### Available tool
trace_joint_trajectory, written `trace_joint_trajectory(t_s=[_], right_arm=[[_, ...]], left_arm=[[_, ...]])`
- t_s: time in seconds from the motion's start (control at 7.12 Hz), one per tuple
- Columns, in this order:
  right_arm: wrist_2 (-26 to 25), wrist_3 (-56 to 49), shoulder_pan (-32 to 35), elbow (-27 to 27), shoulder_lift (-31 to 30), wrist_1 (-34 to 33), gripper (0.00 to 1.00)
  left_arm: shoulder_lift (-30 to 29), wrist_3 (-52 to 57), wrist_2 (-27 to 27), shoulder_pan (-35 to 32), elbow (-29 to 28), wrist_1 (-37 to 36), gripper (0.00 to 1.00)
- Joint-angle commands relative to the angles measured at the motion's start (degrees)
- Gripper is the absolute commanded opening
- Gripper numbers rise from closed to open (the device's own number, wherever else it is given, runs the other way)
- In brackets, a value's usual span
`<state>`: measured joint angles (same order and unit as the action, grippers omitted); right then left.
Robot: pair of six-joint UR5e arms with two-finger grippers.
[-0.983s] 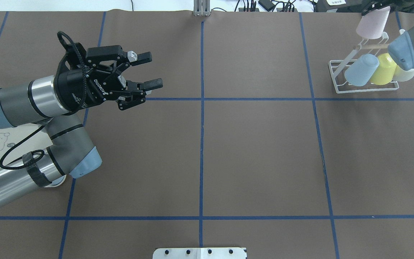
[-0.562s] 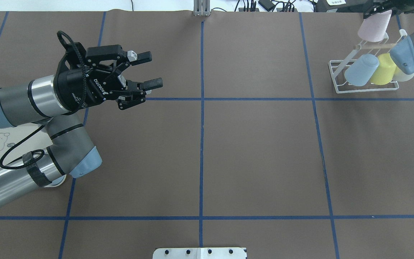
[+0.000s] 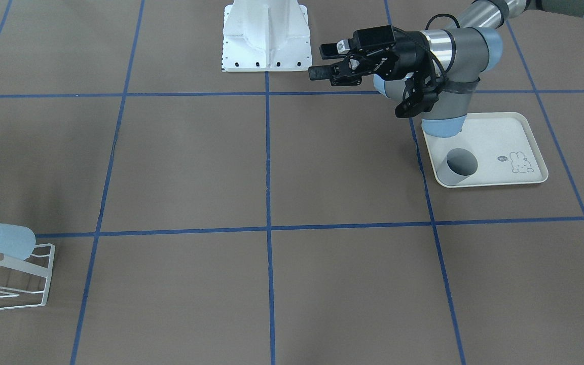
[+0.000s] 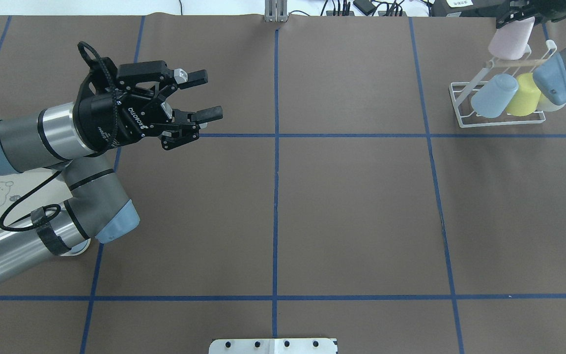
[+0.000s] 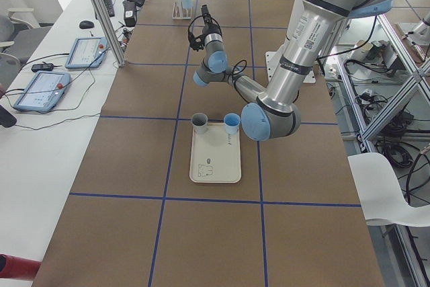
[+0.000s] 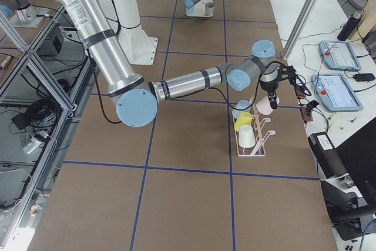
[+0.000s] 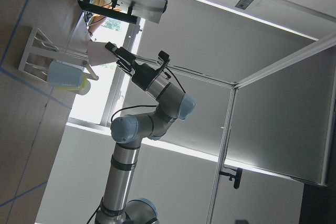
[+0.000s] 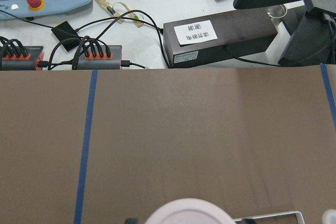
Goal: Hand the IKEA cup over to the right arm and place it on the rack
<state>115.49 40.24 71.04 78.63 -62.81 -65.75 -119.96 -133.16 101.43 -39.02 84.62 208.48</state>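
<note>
Handover looks done: the left pincer (image 4: 205, 95) hangs spread and empty over the bench's (image 4: 352, 206) left side. At the far right, the right pincer (image 4: 518, 17) grips the pink cup (image 4: 509, 39), tilted just above the rack (image 4: 456, 104), which holds three cups (image 4: 493, 96). Seating it is not yet done.

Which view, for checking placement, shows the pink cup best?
Overhead exterior: the pink cup shows large and clear by the rack. Exterior right and left wrist show it small; front-facing crops it; right wrist sees only its end.
</note>
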Motion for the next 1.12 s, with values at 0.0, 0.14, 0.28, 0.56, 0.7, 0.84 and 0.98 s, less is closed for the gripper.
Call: trace_joint_trajectory(t_s=[0.0, 0.14, 0.28, 0.56, 0.7, 0.84, 0.98], right_arm=[[0.0, 0.0, -0.7, -0.1, -0.1, 0.0, 0.00], [-0.1, 0.0, -0.7, -0.2, -0.3, 0.1, 0.00], [-0.7, 0.0, -1.2, -0.2, -0.4, 0.4, 0.00], [-0.9, 0.0, -1.4, -0.4, -0.5, 0.5, 0.00], [-0.9, 0.0, -1.6, -0.4, -0.6, 0.5, 0.00], [-1.1, 0.0, -2.0, -0.5, -0.6, 0.7, 0.00], [-1.4, 0.0, -2.2, -0.3, -0.7, 0.8, 0.00]], left_arm=[[0.1, 0.0, 0.0, 0.0, 0.0, 0.0, 0.70], [0.1, 0.0, 0.0, 0.0, -0.1, 0.0, 0.70], [0.1, 0.0, 0.0, 0.0, -0.1, 0.0, 0.70], [0.1, 0.0, 0.0, 0.0, -0.1, 0.0, 0.70], [0.1, 0.0, 0.0, 0.0, -0.1, 0.0, 0.70], [0.1, 0.0, 0.0, 0.0, 0.0, 0.0, 0.70], [0.1, 0.0, 0.0, 0.0, 0.0, 0.0, 0.70]])
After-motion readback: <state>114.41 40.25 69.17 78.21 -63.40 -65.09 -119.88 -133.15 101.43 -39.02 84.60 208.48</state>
